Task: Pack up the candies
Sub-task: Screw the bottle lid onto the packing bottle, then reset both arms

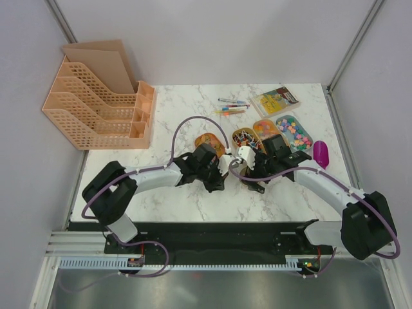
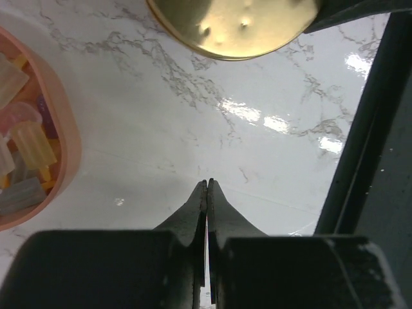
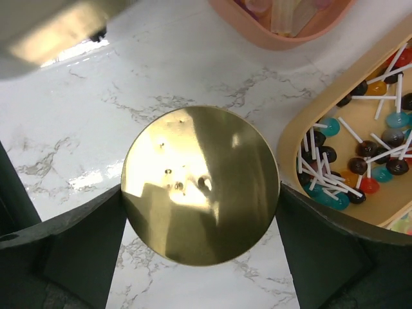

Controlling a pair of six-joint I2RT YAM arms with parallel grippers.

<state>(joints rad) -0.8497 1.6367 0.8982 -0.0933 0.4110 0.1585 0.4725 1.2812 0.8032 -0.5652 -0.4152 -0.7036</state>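
Note:
Four oval trays of candies stand side by side mid-table: yellow-orange gummies, stick candies in dark, teal and red, orange bits, and pastel pieces. My right gripper is open around a round gold disc, above the marble next to the stick-candy tray. My left gripper is shut and empty over bare marble, beside the gummy tray. The gold disc is just ahead of it. Both grippers meet in front of the trays.
A pink file organiser stands at the back left. Thin coloured pens and a yellow booklet lie behind the trays. A purple scoop lies at the right edge.

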